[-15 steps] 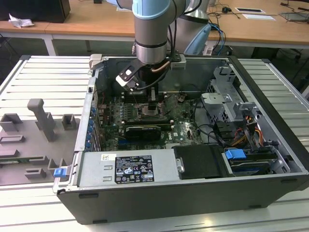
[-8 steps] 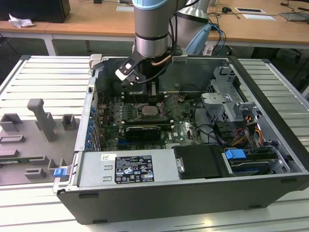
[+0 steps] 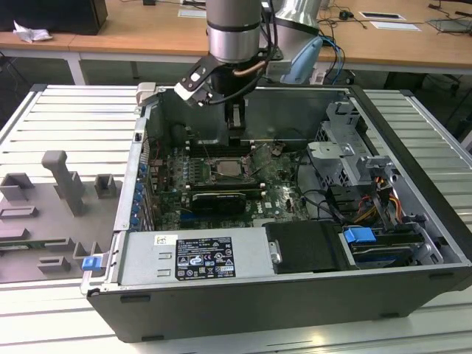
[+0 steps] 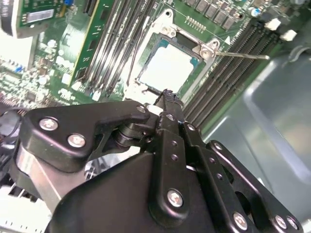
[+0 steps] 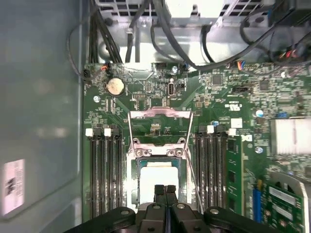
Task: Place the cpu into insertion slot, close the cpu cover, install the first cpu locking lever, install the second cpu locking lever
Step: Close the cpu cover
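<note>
Arm: reaches down into the open computer case (image 3: 413, 155) from above in the exterior view, wrist level with the case's far wall.
Pincer (image 5: 165, 189): narrow, the two fingers (image 5: 159, 194) pressed together with nothing seen between them; tips point down at the board (image 3: 234, 127).
Pincer tip (image 4: 165, 94): over one edge of the cpu; clearly above it, not touching.
Cpu (image 5: 158, 175): pale square lying flat inside the insertion slot (image 5: 135, 174); part of it hidden behind the fingers in both wrist views (image 4: 167, 68); small and partly shaded under the arm in the exterior view (image 3: 227, 168).
Cpu cover (image 5: 159, 113): swung open, away from the chip, green board visible through its cut-out.
Locking levers (image 4: 243, 56): two thin metal rods, one on each side of the socket, one of them angled out from a socket corner across the memory slots; unlatched by the look of it.
Memory slots (image 5: 104, 170): long dark rows on both sides of the socket, lower ends cut off by the pincer housing.
Cables (image 5: 160, 29): dark bundle beyond the board, ends out of frame.
Black expansion card (image 3: 217, 200): just beside the socket, toward the camera.
Surface (image 3: 66, 110): slatted metal under the case; grey fixtures (image 3: 63, 181) at the exterior view's left, cut off by the frame edge.
</note>
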### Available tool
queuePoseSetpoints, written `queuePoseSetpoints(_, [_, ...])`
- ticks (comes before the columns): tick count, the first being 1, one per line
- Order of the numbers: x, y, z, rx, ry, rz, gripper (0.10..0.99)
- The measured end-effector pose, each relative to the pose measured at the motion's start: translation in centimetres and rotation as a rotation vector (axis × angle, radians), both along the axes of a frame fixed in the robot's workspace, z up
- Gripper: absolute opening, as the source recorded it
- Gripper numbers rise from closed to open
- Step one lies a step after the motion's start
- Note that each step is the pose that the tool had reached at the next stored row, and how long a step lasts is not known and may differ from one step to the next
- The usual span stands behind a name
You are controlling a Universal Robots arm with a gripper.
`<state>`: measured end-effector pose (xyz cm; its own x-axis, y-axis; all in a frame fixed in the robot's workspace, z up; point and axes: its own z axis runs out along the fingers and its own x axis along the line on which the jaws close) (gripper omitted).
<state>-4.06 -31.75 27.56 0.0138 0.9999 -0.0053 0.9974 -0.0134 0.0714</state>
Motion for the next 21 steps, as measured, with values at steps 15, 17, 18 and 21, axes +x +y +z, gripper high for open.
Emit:
queuePoseSetpoints(15, [2.12, 0.01, 0.85, -0.003, 0.0002, 0.000, 0.106])
queuePoseSetpoints(17, [2.39, 0.00, 0.84, -0.005, 0.0003, 0.000, 0.106])
queuePoseSetpoints(18, [2.50, 0.01, 0.84, -0.005, 0.0003, 0.000, 0.106])
queuePoseSetpoints(21, [3.04, 0.01, 0.81, -0.006, 0.0003, 0.000, 0.106])
